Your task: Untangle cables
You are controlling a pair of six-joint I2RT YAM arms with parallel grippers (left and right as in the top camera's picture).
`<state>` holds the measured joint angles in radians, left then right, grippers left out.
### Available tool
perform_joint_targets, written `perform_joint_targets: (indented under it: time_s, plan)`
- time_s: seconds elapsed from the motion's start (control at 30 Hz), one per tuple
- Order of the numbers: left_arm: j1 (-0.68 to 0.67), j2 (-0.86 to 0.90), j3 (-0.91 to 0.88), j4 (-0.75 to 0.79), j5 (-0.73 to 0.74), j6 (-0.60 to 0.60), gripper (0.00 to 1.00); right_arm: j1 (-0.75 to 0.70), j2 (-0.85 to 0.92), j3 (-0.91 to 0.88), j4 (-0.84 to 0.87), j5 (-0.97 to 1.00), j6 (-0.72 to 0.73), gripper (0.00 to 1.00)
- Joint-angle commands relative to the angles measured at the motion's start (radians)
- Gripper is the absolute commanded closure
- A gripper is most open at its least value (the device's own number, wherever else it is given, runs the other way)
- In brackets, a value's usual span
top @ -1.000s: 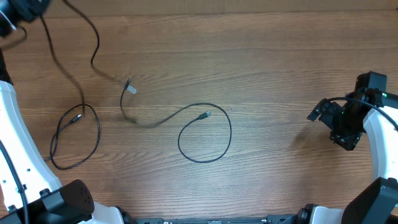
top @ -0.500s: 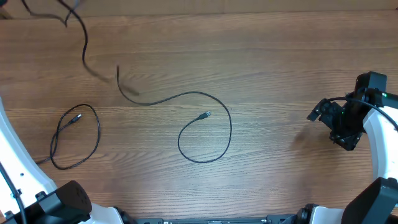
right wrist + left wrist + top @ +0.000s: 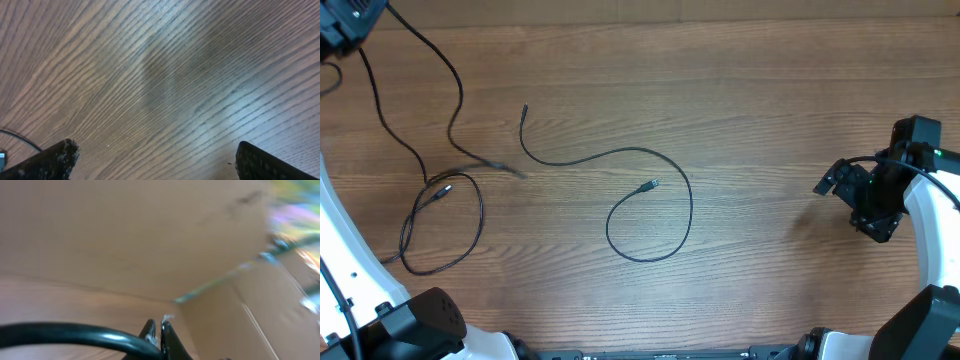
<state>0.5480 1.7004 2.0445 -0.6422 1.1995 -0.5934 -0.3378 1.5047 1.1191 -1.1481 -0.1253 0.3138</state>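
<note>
Brown wooden table (image 3: 770, 90) across the whole overhead frame; grain running side to side, matte with a faint sheen.

Left gripper (image 3: 348, 25) in the upper left corner, out of focus; in the left wrist view, fingertips (image 3: 149, 330) pressed almost together, pinching a thin black cord at the bottom edge. Held cable (image 3: 458, 85) dropping from that corner in two strands toward the left middle; one strand running down to the top of the looped cable (image 3: 480, 212), joined or only crossing, not clear; the other bending right to a blurred end just right of that loop's top.

Looped cable flat on the wood at lower left; long oval, small plug inside its upper part.

Middle cable (image 3: 691, 205) flat at frame centre; round loop, plug end inside near its top, tail waving up and left to a free end; apart from the other two.

Right gripper (image 3: 860, 200) at the right edge, well apart from the cables; in the right wrist view, fingers (image 3: 55, 160) spread to the lower corners, only streaked wood grain between.

Behind the left gripper, blurred tan panels meeting at a seam, green and purple smears at upper right; too blurred to identify.
</note>
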Motion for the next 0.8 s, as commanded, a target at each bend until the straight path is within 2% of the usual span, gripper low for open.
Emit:
perform_joint_targets:
  time_s: [0.0,0.07,0.1,0.23,0.27,0.33,0.57,0.77]
  plan:
    - [0.001,0.001,0.006,-0.178,-0.375,0.234,0.96,0.005,-0.001,0.001,0.002,0.0,0.003,0.0]
    - [0.001,0.001,0.006,-0.301,-0.608,0.294,0.96,0.005,-0.001,0.001,0.003,0.0,0.003,0.0]
    - [0.001,0.001,0.006,-0.383,-0.822,0.292,0.96,0.005,-0.001,0.001,0.003,0.0,0.003,0.0]
    - [0.002,0.001,0.006,-0.569,-1.344,0.109,0.96,0.005,-0.001,0.001,0.006,0.0,0.003,0.0]
    - [0.002,0.001,0.006,-0.597,-1.417,0.089,0.96,0.005,-0.001,0.001,0.006,0.0,0.003,0.0]
    - [0.002,0.001,0.006,-0.631,-1.483,0.082,0.96,0.005,-0.001,0.001,0.006,0.0,0.003,0.0]
    - [0.001,0.017,0.003,-0.721,-1.534,0.054,0.96,0.005,-0.001,0.001,0.006,0.0,0.003,0.0]
    - [-0.001,0.121,-0.003,-0.821,-1.572,0.055,0.96,0.005,-0.001,0.001,0.006,0.0,0.003,0.0]
